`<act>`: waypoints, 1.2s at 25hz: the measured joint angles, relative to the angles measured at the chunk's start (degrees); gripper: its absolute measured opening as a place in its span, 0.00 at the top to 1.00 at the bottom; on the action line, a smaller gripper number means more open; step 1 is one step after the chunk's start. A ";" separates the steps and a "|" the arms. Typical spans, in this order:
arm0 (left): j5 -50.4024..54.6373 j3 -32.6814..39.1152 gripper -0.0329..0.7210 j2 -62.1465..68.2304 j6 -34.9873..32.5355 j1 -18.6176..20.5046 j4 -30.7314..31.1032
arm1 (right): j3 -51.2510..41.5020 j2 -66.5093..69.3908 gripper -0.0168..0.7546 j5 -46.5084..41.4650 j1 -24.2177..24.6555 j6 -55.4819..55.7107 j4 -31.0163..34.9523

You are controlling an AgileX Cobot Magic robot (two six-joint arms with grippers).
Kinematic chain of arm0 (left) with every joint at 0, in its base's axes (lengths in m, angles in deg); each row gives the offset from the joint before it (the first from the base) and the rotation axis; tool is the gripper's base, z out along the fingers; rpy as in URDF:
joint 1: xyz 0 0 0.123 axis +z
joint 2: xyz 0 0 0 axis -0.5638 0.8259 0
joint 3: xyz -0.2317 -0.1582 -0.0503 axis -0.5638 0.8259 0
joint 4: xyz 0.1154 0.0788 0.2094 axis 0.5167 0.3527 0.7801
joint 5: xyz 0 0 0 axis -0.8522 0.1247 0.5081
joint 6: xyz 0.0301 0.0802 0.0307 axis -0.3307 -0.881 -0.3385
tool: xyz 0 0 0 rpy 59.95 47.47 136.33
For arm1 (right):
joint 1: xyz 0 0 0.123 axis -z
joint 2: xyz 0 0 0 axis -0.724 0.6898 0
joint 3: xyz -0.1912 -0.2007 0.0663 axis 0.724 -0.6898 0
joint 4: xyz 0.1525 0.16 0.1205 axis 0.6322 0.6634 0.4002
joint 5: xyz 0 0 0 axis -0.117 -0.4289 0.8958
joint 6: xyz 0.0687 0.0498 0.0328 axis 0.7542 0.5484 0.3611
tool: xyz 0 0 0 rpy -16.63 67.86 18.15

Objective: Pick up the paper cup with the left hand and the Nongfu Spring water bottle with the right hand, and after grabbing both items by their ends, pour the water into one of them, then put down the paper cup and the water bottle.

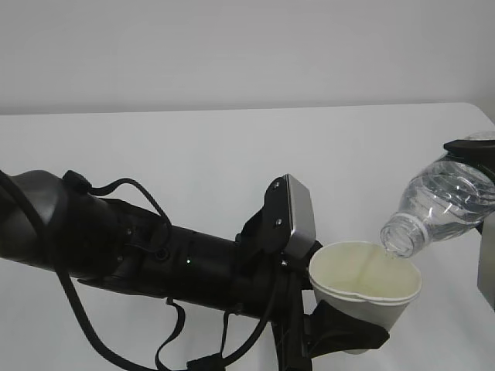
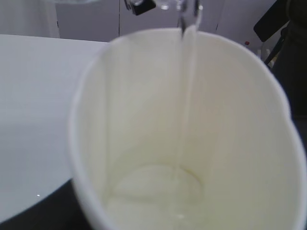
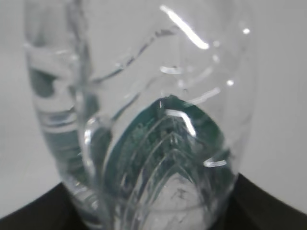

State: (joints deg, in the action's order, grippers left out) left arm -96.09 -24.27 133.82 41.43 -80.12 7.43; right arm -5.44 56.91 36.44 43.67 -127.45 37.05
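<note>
My left gripper (image 1: 344, 326), on the bulky black arm, is shut on the lower body of the paper cup (image 1: 363, 300), holding it upright above the table. The cup's rim is squeezed slightly out of round. At the right edge, my right gripper (image 1: 486, 189) is shut on the rear end of the Nongfu Spring water bottle (image 1: 441, 202). The bottle is tilted with its open neck just over the cup's far rim. A thin stream of water (image 2: 184, 96) runs down into the cup (image 2: 144, 120) and pools at its bottom. The right wrist view is filled by the bottle (image 3: 144, 120) with its green label.
The white table (image 1: 193, 147) spreads behind and beneath both arms, ending at a pale wall. Loose black cables (image 1: 116, 189) hang off the left arm. A dark object (image 2: 273, 24) stands beyond the cup in the left wrist view.
</note>
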 joint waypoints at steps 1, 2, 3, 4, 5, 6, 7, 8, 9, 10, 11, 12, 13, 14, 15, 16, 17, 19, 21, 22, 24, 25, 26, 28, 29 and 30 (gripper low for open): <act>0.10 0.00 0.40 0.00 0.00 0.00 0.00 | 0.00 0.00 0.41 0.00 0.00 0.00 0.00; 0.10 0.00 0.40 0.00 0.00 0.00 0.00 | 0.00 0.00 0.41 0.00 0.00 0.00 0.00; 0.10 0.00 0.40 0.00 0.00 0.00 0.00 | 0.00 0.00 0.41 0.00 0.00 0.00 0.00; 0.10 0.00 0.40 0.00 0.00 0.00 -0.05 | 0.00 0.00 0.41 0.00 0.00 0.00 0.00; 0.10 0.00 0.40 0.00 0.00 0.00 -0.05 | 0.00 0.00 0.41 0.00 0.00 0.00 0.00; 0.10 0.00 0.40 0.00 0.00 0.00 -0.05 | 0.00 0.00 0.41 0.00 0.00 -0.12 0.00; 0.10 0.00 0.40 0.00 0.00 0.00 -0.14 | 0.00 0.00 0.41 0.00 0.00 -0.12 0.00; 0.10 0.00 0.40 0.00 0.00 0.00 -0.14 | 0.00 0.00 0.41 0.00 0.00 -0.12 0.00; 0.10 0.00 0.40 0.00 0.00 0.00 -0.14 | 0.00 0.00 0.41 0.00 0.00 -0.12 0.00; 0.10 0.00 0.40 0.00 0.00 0.00 -0.14 | 0.00 0.00 0.41 0.00 0.00 -0.20 0.00; 0.10 0.00 0.40 0.00 0.00 0.00 -0.14 | 0.00 0.00 0.41 0.00 0.00 -0.20 0.00; 0.12 0.00 0.40 0.00 0.00 0.00 -0.14 | 0.00 0.00 0.41 0.10 0.00 -0.20 0.00; 0.22 0.00 0.40 0.00 0.00 0.00 -0.14 | 0.00 0.00 0.41 0.10 0.00 -0.20 0.00; 0.22 0.00 0.40 0.00 0.00 0.00 -0.14 | 0.00 0.00 0.41 0.10 0.00 -0.24 0.00; 0.22 0.00 0.40 0.00 0.00 0.00 -0.14 | 0.00 0.00 0.41 0.10 0.00 -0.24 0.00; 0.22 0.00 0.40 0.00 0.00 0.00 -0.14 | 0.00 0.00 0.41 0.10 0.00 -0.24 0.00; 0.22 0.00 0.40 0.00 0.00 0.00 -0.14 | 0.00 0.00 0.41 0.10 0.00 -0.35 0.00; 0.22 0.00 0.40 0.00 0.00 0.00 -0.14 | 0.00 0.00 0.41 0.10 0.00 -0.35 0.00; 0.22 0.00 0.40 0.00 0.00 0.00 -0.14 | 0.00 0.00 0.41 0.10 0.00 -0.38 0.00; 0.22 0.00 0.40 0.00 0.00 0.00 -0.14 | 0.00 0.00 0.41 0.10 0.00 -0.38 0.00; 0.22 0.00 0.40 0.00 0.00 0.00 -0.14 | 0.00 0.00 0.41 0.10 0.00 -0.48 0.00; 0.22 0.00 0.40 0.00 0.00 0.00 -0.14 | 0.00 0.00 0.41 0.10 0.00 -0.48 0.00; 0.22 0.00 0.40 0.00 0.00 0.00 -0.14 | 0.00 0.00 0.41 0.10 0.00 -0.48 0.00; 0.22 0.00 0.40 0.00 0.00 0.00 -0.14 | 0.00 0.00 0.41 0.10 0.00 -0.48 0.00; 0.25 0.00 0.40 0.00 0.00 0.00 -0.14 | 0.00 0.00 0.41 0.10 0.00 -0.48 0.00; 0.25 0.00 0.40 0.00 0.00 0.00 -0.14 | 0.00 0.00 0.41 0.10 0.00 -0.48 0.00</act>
State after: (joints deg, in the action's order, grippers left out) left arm -95.85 -24.27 133.82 41.43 -80.12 7.29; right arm -5.44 56.91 36.54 43.67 -127.93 37.05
